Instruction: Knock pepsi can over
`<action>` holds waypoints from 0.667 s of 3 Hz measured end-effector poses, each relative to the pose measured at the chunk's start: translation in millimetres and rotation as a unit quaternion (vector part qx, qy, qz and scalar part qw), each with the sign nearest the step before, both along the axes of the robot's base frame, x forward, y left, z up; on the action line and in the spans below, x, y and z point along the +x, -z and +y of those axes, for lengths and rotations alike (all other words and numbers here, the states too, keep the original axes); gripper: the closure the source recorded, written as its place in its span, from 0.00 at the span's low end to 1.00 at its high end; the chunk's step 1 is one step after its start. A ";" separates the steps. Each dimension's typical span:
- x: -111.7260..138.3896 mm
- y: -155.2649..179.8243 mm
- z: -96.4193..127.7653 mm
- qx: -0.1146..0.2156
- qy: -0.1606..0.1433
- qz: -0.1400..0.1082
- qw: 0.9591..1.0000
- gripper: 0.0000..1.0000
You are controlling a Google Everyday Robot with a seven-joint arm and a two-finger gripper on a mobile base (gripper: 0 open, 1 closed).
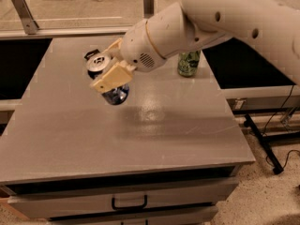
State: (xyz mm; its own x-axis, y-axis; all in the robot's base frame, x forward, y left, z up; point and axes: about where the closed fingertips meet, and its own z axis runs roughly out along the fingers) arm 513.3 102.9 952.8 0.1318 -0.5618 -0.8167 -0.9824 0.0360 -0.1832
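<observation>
Grey surface point(154, 139) fills most of the view, with a drawer and a black handle point(129, 203) below its front edge. White arm point(220, 18) comes in from the upper right and reaches down-left over the back half of the surface. Gripper point(100, 71) is at back left, well above the surface. The beige fingers point(111, 78) straddle the pepsi can point(117, 95) and are clamped on it, the near one lying across the can body. The can is tilted, silver top leaning left, blue base clear of the surface. Green patterned can point(189, 63) stands upright right of the wrist, well apart. Black packet point(91, 55) is just behind the pepsi can, mostly hidden.
</observation>
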 end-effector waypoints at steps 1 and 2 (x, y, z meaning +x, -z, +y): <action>-6.3 1.2 -14.1 -0.112 0.013 -0.016 0.994 1.00; -14.4 20.2 -19.9 -0.208 0.011 -0.026 0.978 0.82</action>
State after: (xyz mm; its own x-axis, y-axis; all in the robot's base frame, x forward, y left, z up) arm 498.9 83.0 932.6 0.1498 -0.8478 -0.5088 -0.9714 -0.0304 -0.2354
